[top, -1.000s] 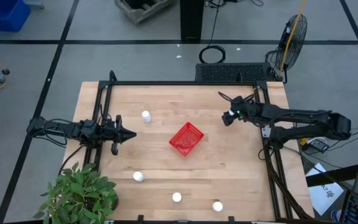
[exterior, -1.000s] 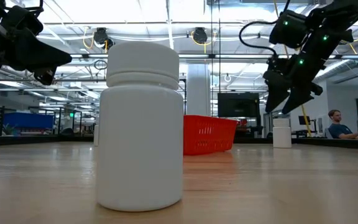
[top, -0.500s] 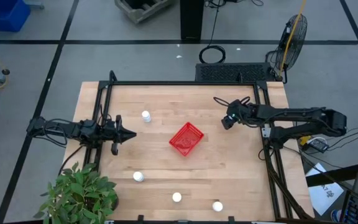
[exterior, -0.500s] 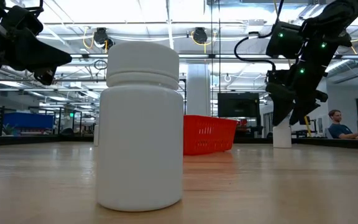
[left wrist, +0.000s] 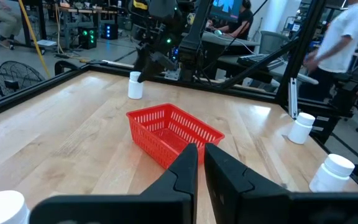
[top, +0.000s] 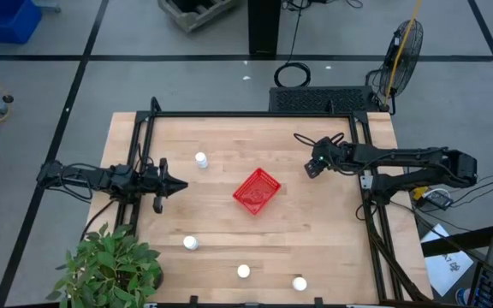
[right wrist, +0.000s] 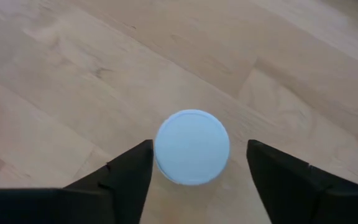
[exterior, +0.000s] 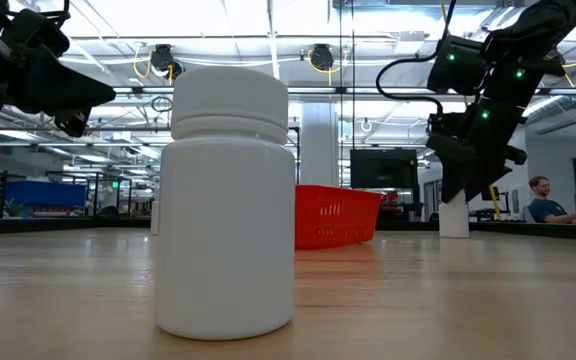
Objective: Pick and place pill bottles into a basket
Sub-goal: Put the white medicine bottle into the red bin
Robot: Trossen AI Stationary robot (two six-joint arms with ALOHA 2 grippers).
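The red basket (top: 256,190) stands mid-table. Several white pill bottles stand upright on their bases: one far left of the basket (top: 201,160) and three near the front edge (top: 190,243), (top: 243,271), (top: 299,283). My right gripper (right wrist: 200,148) is open, pointing down over another bottle (right wrist: 192,147) to the right of the basket, one finger on each side of its cap. In the low view this bottle (exterior: 455,215) stands below the gripper (exterior: 465,188). My left gripper (top: 175,184) is shut and empty, above the table's left side. My right gripper comes at the bottle from above with its fingers astride the cap. One finger (right wrist: 135,167) stands right at the cap's rim (right wrist: 158,149), and I cannot tell whether it touches. The other finger (right wrist: 272,165) stands apart from the cap. The bottle stands upright on the table.
A potted plant (top: 109,265) overhangs the table's near left corner. A black frame (top: 255,114) runs along the far, left and right edges. People sit in the room beyond the table (exterior: 543,198).
My right gripper has moved a little toward the table's front edge and down over the bottle to the right of the basket, and has then kept still. The bottles and the basket have not moved.
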